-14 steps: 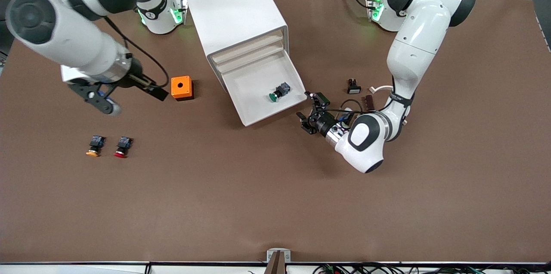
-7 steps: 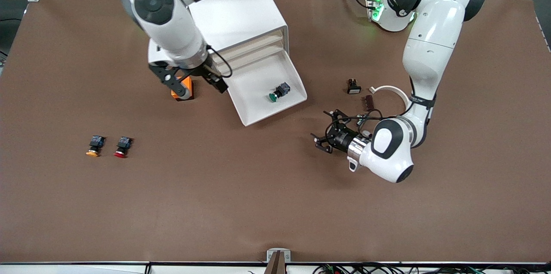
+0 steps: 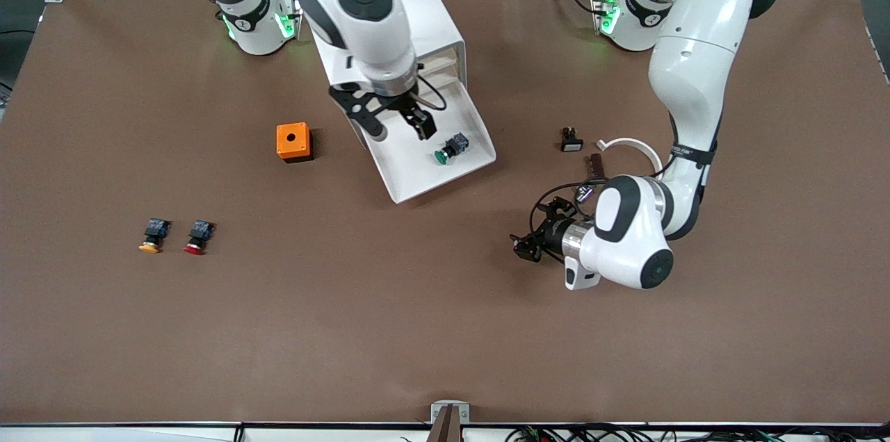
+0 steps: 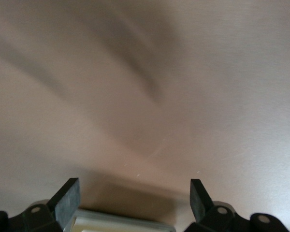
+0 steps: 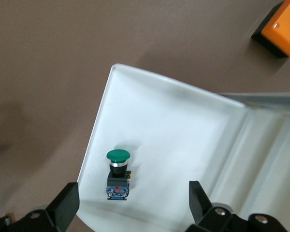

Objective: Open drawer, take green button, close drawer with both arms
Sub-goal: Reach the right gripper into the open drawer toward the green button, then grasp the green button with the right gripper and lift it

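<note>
The lowest drawer (image 3: 411, 162) of the white cabinet (image 3: 379, 18) stands pulled out. In it lies the green-capped button (image 3: 448, 147) on its side. My right gripper (image 3: 395, 124) hangs open over the drawer, beside the button and toward the cabinet. In the right wrist view the button (image 5: 118, 174) lies on the drawer's white floor (image 5: 183, 130), just ahead of the open right gripper (image 5: 133, 208) and apart from both fingers. My left gripper (image 3: 523, 247) is open and empty, low over bare table nearer the front camera than the drawer. The left wrist view shows the left gripper (image 4: 133, 199) over brown table, with a pale, grey-edged object at the bottom between the fingers.
An orange box with a hole (image 3: 293, 142) sits beside the drawer toward the right arm's end. An orange-capped button (image 3: 151, 234) and a red-capped button (image 3: 197, 235) lie nearer the front camera. A small black part (image 3: 571, 140), a brown piece (image 3: 596, 165) and a white ring (image 3: 629, 144) lie by the left arm.
My right arm has swung from the right arm's end of the table, past the orange box, to over the open drawer. My left gripper has drawn back from the drawer's corner toward the front camera.
</note>
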Available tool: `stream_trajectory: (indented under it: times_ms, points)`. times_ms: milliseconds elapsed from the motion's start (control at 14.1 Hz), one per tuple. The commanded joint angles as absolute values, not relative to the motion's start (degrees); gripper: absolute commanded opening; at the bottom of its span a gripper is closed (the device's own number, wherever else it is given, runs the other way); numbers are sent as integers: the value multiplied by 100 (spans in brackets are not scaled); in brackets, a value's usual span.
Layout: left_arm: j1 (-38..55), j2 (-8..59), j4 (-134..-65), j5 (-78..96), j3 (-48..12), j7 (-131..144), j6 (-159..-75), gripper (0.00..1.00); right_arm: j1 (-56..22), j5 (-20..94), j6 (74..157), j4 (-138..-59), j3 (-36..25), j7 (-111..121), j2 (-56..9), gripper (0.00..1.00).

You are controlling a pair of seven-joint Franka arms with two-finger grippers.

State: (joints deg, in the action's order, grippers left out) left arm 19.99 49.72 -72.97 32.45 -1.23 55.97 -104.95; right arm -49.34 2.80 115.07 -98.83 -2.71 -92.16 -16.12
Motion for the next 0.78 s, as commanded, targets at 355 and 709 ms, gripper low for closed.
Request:
stream_trajectory:
  times_ms: [355, 709]
  points:
    - [2416, 4737, -7409, 2084, -27, 5432, -11671, 100, -5414, -9, 11838, -9519, -334, -9545, -2522, 100]
    - [2767, 4553, -7418, 1600, 96, 5432, -11777, 100, -5423, 53, 12164, -9492, -334, -9545, -2663, 100]
